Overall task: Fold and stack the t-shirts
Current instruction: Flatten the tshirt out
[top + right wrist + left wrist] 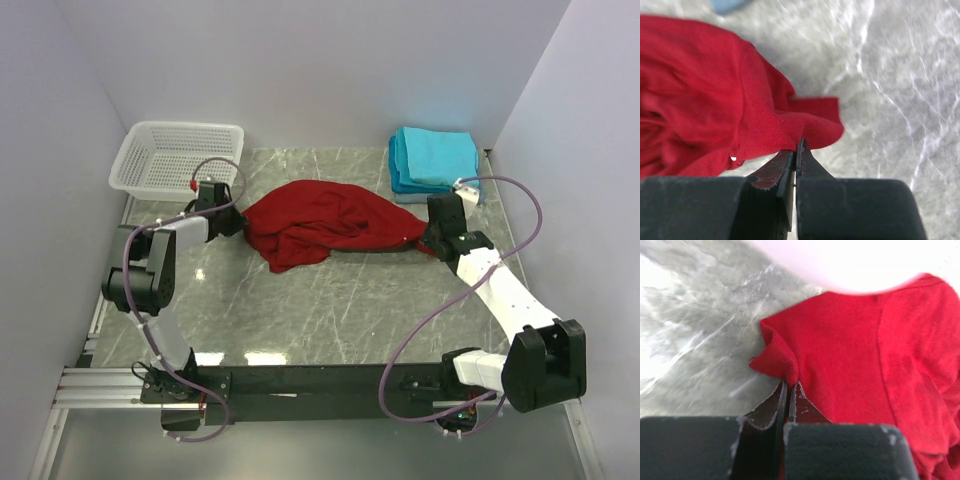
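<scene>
Red tee (325, 225) lies crumpled on the table (300, 320), just right of the basket (140, 165) and a little nearer the arms. The turquoise tees (435, 158) sit folded in a stack well right of the basket, level with it.

Step in hand, as judged: spread the red tee flat before any fold. Both ends are gripped.
- The left gripper (788, 384) has its fingers pressed together on a small fold of cloth edge at the end nearest the basket.
- The right gripper (797, 146) is likewise pinched on a corner flap at the end farthest from the basket.
- Which part of the garment each holds — sleeve or hem — cannot be told.

Procedure:
1. Raise both ends together, only enough to free the bunched middle.
2. Draw the ends apart evenly, one toward the basket and one away from it, until the folds fall out.
3. Each bite looks shallow — pull slowly, or the cloth is likely to slip out.

Pose:
- The left arm (150, 270) is folded sharply at the elbow, with the forearm running low to the basket-side end.
- The right arm (500, 285) is stretched long on a diagonal, with the wrist raised well above the table at the opposite end.
</scene>
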You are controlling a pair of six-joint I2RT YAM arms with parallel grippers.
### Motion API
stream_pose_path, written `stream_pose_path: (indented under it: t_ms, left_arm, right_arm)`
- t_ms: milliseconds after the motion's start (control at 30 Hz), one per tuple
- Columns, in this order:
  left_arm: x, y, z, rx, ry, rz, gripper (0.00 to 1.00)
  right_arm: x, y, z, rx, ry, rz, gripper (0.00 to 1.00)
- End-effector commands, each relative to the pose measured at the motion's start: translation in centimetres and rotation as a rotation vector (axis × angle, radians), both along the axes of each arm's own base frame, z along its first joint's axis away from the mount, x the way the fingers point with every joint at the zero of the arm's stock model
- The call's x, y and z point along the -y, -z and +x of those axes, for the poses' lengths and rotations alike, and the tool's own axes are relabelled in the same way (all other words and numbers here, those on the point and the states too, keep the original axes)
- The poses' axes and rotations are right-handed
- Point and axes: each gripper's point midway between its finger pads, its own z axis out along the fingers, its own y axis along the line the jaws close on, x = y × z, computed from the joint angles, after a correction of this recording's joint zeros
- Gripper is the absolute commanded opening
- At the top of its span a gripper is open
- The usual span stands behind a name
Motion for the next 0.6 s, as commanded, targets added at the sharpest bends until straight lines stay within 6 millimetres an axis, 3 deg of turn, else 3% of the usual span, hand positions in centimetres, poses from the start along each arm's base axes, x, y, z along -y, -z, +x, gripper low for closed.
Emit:
stream_pose_path:
  t_ms: [0,133,200,233,267,333,367,433,467,533,567]
  left_arm:
    - [-0.4,-9.2,2.6,0.211,-0.006,0.033,0.01]
    - [-1.4,-18.4,3.4,0.390,-0.031,0.080,0.01]
    - [-2.3,-24.3,2.9,0.503,-0.066,0.101,0.01]
    - [-2.6,-26.3,2.5,0.544,-0.071,0.114,0.01]
    - [-3.0,-29.5,1.3,0.612,-0.081,0.117,0.01]
    - [-3.8,-33.7,-0.1,0.702,-0.107,0.136,0.01]
    - [-4.3,-36.8,-1.8,0.775,-0.124,0.136,0.01]
    - [-5.4,-40.2,-3.9,0.849,-0.162,0.158,0.01]
    - [-5.9,-43.1,-6.2,0.917,-0.179,0.155,0.01]
    - [-6.8,-46.2,-8.8,0.991,-0.211,0.168,0.01]
    - [-7.3,-48.4,-11.2,1.049,-0.226,0.166,0.01]
  right_arm:
    - [-0.5,-5.9,3.2,0.172,0.000,0.025,0.00]
    - [0.6,-13.7,4.3,0.349,0.032,-0.017,0.00]
    - [1.7,-17.4,3.7,0.434,0.056,-0.051,0.00]
    - [2.1,-19.7,3.4,0.482,0.062,-0.074,0.00]
    - [2.6,-21.8,2.6,0.535,0.075,-0.081,0.00]
    - [3.7,-25.5,1.4,0.609,0.099,-0.116,0.00]
    - [4.1,-27.3,0.2,0.656,0.109,-0.119,0.00]
    - [4.8,-30.7,-1.6,0.734,0.117,-0.144,0.00]
    - [5.2,-32.5,-3.1,0.784,0.121,-0.143,0.00]
    - [5.6,-35.4,-5.2,0.853,0.108,-0.166,0.00]
    - [6.0,-36.8,-6.9,0.900,0.111,-0.164,0.00]
